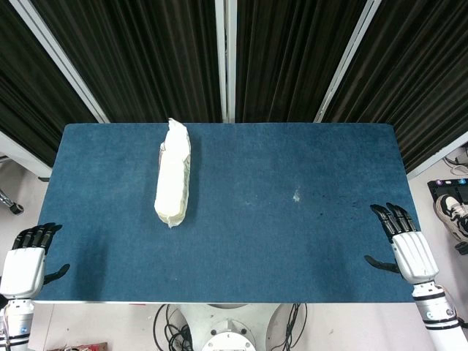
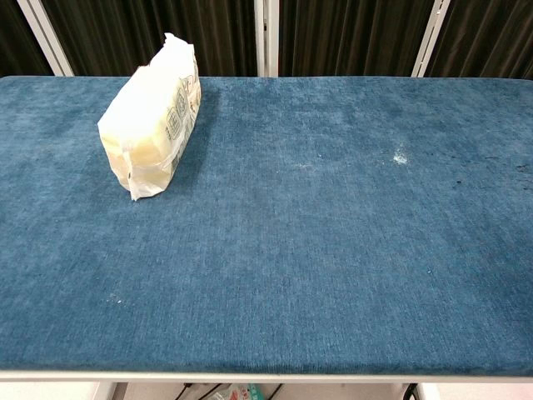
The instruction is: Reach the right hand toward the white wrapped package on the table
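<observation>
Bench (image 1: 292,241): matt blue napped cloth, slightly mottled. White wrapped package (image 1: 173,174): thin, crinkled, faintly glossy plastic film. Right hand (image 1: 404,243): smooth white plastic shell, black fingers (image 1: 386,217). Left hand (image 1: 25,259): same finish.

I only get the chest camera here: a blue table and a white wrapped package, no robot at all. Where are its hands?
Observer: Both sit at the near corners. The right hand rests at the table's right edge, far from the white wrapped package.
Operator: Is it holding anything?
Observer: No, its fingers are apart and hold nothing.
Operator: And the other one?
Observer: The left hand is just off the left near corner, also holding nothing.
Operator: Which hand is the package closer to?
Observer: The left one; from above, the package lies in the table's left half, toward the far edge, its length running front to back.
</observation>
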Robot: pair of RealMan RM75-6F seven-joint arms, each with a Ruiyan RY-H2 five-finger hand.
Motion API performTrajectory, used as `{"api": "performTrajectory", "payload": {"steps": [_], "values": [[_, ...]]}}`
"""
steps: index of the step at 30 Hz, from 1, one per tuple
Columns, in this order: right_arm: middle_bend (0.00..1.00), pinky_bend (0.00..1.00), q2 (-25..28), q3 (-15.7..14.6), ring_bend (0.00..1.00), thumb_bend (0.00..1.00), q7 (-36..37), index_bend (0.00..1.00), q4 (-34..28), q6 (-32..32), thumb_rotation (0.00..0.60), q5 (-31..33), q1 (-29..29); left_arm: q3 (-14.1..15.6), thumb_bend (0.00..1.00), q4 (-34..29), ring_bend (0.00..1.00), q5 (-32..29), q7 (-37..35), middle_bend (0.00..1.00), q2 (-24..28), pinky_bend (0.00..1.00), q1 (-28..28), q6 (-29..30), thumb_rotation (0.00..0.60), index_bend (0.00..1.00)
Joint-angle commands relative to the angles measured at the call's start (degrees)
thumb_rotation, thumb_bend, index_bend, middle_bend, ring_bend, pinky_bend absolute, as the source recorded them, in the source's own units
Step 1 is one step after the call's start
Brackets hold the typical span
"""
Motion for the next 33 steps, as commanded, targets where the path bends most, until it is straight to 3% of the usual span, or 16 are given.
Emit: {"api": "performTrajectory", "payload": {"steps": [1, 9, 14, 18, 24, 28, 33], "values": [[0.1, 0.08, 0.0, 0.0, 0.0, 0.0, 0.0, 0.0, 0.0, -0.1, 0.6, -0.1, 0.0, 0.0, 0.0, 0.0, 0.17, -0.1, 0.0, 0.2, 0.0, 0.19, 0.0, -0.1, 0.6, 0.21], [0.1, 0.08, 0.5, 0.2, 0.0, 0.0, -0.5, 0.0, -0.6, -2.1, 0.6, -1.8, 2.2, 0.3, 0.0, -0.1, 0.17, -0.2, -0.1, 0.2, -0.2, 0.19, 0.2, -0.1, 0.6, 0.21], [0.1, 0.08, 1.5, 2.7, 0.0, 0.0, -3.2, 0.0, -3.6, -10.7, 0.6, -5.5, 11.0, 0.5, 0.0, 0.2, 0.17, 0.3, -0.7, 0.2, -0.4, 0.19, 0.6, 0.6, 0.6, 0.21], [0.1, 0.09, -0.1, 7.3, 0.0, 0.0, -4.2, 0.0, -5.3, -22.2, 0.6, -5.5, 21.9, 1.0, 0.0, 0.7, 0.17, 0.3, -1.5, 0.2, -0.4, 0.19, 1.5, 1.4, 0.6, 0.21], [0.09, 0.09, -9.4, 15.4, 0.0, 0.01, -11.3, 0.0, -1.4, -43.6, 0.6, 0.6, 41.5, 1.6, 0.0, 1.5, 0.17, -0.1, -2.9, 0.2, -0.1, 0.19, 3.3, 3.0, 0.6, 0.21], [0.09, 0.09, -18.1, 18.7, 0.0, 0.01, -16.6, 0.0, 6.7, -52.1, 0.6, 3.9, 52.4, 1.8, 0.0, 1.8, 0.17, -0.6, -3.6, 0.2, 0.1, 0.19, 4.4, 3.9, 0.6, 0.21], [0.08, 0.09, -28.4, 20.8, 0.0, 0.01, -20.2, 0.0, 18.6, -56.6, 0.6, 5.9, 63.0, 1.9, 0.0, 2.2, 0.17, -1.6, -4.7, 0.2, 0.4, 0.19, 6.0, 4.8, 0.6, 0.21]]}}
